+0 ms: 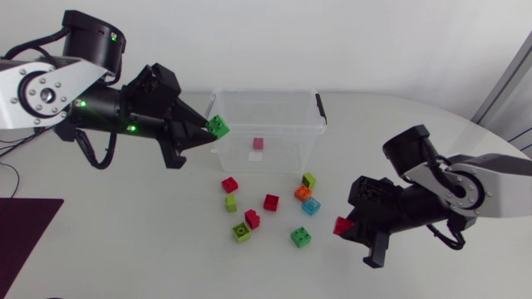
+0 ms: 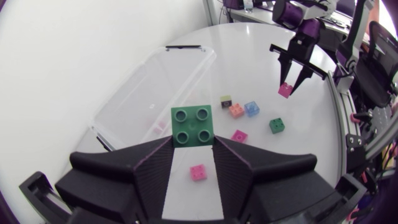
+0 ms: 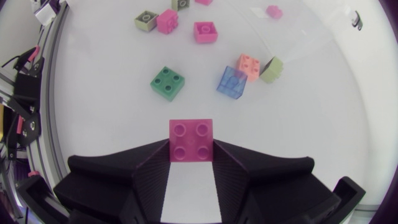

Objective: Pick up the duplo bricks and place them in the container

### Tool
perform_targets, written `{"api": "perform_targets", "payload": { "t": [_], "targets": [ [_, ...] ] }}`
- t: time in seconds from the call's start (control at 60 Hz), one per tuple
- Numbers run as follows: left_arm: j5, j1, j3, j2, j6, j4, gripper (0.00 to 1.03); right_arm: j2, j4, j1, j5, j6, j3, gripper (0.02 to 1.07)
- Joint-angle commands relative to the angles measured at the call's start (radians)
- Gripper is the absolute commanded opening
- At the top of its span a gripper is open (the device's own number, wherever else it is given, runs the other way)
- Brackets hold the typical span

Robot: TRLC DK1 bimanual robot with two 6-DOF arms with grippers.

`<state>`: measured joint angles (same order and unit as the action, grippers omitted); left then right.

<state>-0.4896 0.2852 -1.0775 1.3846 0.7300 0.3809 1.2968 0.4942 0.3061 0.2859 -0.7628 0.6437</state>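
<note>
My left gripper (image 1: 211,129) is shut on a green duplo brick (image 1: 218,126), held in the air at the left rim of the clear plastic container (image 1: 274,94). In the left wrist view the green brick (image 2: 191,126) sits between the fingers, with the container (image 2: 134,99) ahead and beside it. My right gripper (image 1: 346,226) is shut on a red brick (image 1: 341,225) low over the table, right of the loose bricks. That red brick (image 3: 191,140) is clamped from both sides in the right wrist view. One small red brick (image 1: 258,143) lies inside the container.
Several loose bricks lie in front of the container: red (image 1: 229,184), lime (image 1: 231,203), red (image 1: 271,202), orange (image 1: 302,193), light blue (image 1: 311,206), green (image 1: 301,237), and a lime one (image 1: 241,232) beside another red one. A dark mat (image 1: 25,232) covers the table's left front corner.
</note>
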Motion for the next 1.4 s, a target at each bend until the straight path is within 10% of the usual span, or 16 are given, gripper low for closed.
{"api": "perform_targets", "payload": {
  "t": [0.0, 0.383, 0.55, 1.183, 1.383],
  "targets": [
    [-0.003, -0.011, -0.075, 0.077, -0.07, -0.022, 0.31, -0.03, 0.027, 0.007, 0.006, 0.017, 0.057, 0.31],
    [0.169, -0.003, -0.395, 0.432, -0.238, -0.134, 0.38, 0.039, 0.03, 0.013, 0.033, 0.108, 0.297, 0.31],
    [0.244, 0.02, -0.409, 0.465, -0.25, -0.155, 0.97, 0.119, 0.018, 0.011, 0.038, 0.149, 0.438, 0.31],
    [0.243, 0.14, 0.177, 0.001, 0.052, 0.016, 0.98, 0.475, -0.082, 0.034, 0.021, 0.287, 0.89, 0.32],
    [0.315, 0.241, 0.228, 0.064, 0.025, 0.016, 0.98, 0.584, -0.091, 0.044, -0.047, 0.312, 0.99, 0.98]
  ]
}}
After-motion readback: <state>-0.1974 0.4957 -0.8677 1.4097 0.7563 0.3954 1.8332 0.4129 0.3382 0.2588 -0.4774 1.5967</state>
